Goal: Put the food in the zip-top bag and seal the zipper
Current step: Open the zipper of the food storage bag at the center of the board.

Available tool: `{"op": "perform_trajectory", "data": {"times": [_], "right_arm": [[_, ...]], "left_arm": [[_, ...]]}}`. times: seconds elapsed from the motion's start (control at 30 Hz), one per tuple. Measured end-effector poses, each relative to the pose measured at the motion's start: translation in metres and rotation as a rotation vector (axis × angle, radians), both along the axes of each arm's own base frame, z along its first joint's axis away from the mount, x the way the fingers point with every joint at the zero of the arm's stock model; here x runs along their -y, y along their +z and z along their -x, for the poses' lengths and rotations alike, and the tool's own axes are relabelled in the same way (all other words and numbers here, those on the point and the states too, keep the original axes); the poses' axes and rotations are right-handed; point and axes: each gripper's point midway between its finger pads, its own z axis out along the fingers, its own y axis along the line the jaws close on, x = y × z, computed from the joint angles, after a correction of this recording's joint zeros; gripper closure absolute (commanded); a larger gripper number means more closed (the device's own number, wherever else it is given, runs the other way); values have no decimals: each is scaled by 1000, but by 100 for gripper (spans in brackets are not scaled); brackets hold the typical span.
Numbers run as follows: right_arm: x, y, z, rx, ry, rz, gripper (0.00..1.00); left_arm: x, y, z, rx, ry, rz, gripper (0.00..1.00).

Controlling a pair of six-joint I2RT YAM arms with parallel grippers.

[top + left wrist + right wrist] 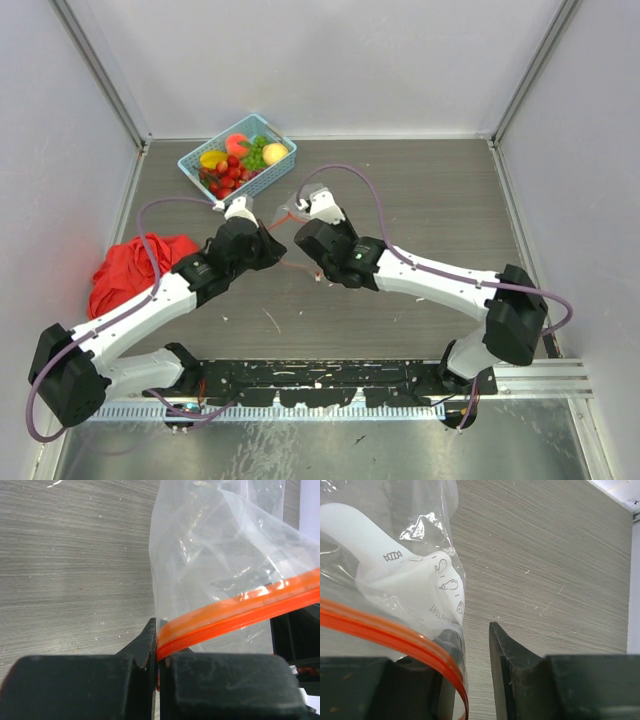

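The clear zip-top bag (283, 216) hangs between my two grippers above the table. My left gripper (243, 211) is shut on one end of its red-orange zipper (240, 609); the strip runs out of the jaws (159, 647) up to the right, and the bag's clear film (215, 555) hangs beyond it. My right gripper (470, 650) is open. The bag's other end, with the zipper (395, 632) and white label (432, 577), lies against its left finger, and table shows in the gap. The food sits in the basket: strawberries (228, 176), grapes (255, 156), lemon (275, 153), peach (237, 143).
The light-blue mesh basket (195, 158) stands at the back left of the table, just beyond the grippers. A red cloth (130, 270) lies at the left edge beside the left arm. White walls enclose the table on three sides.
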Motion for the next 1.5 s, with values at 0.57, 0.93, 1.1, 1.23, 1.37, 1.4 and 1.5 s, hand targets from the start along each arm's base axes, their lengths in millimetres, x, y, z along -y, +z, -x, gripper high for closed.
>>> {"op": "perform_trajectory", "data": {"times": [0.57, 0.93, 1.1, 1.23, 1.37, 1.4, 1.5], "right_arm": [[17, 20, 12, 86, 2, -163, 99], [41, 21, 2, 91, -40, -83, 99], [53, 17, -3, 81, -57, -24, 99], [58, 10, -7, 65, -69, 15, 100], [65, 4, -13, 50, -85, 38, 100], [66, 3, -14, 46, -88, 40, 99], [71, 0, -18, 36, -99, 48, 99]], "left_arm": [[24, -10, 2, -52, -32, 121, 87], [43, -2, -4, -47, -107, 135, 54], [43, 14, -8, -14, -113, 159, 44], [42, 24, -7, -3, -122, 175, 35], [31, 36, -12, 24, -106, 174, 30], [26, 38, -17, 28, -92, 173, 29], [5, 38, -32, 34, -32, 153, 24]]}}
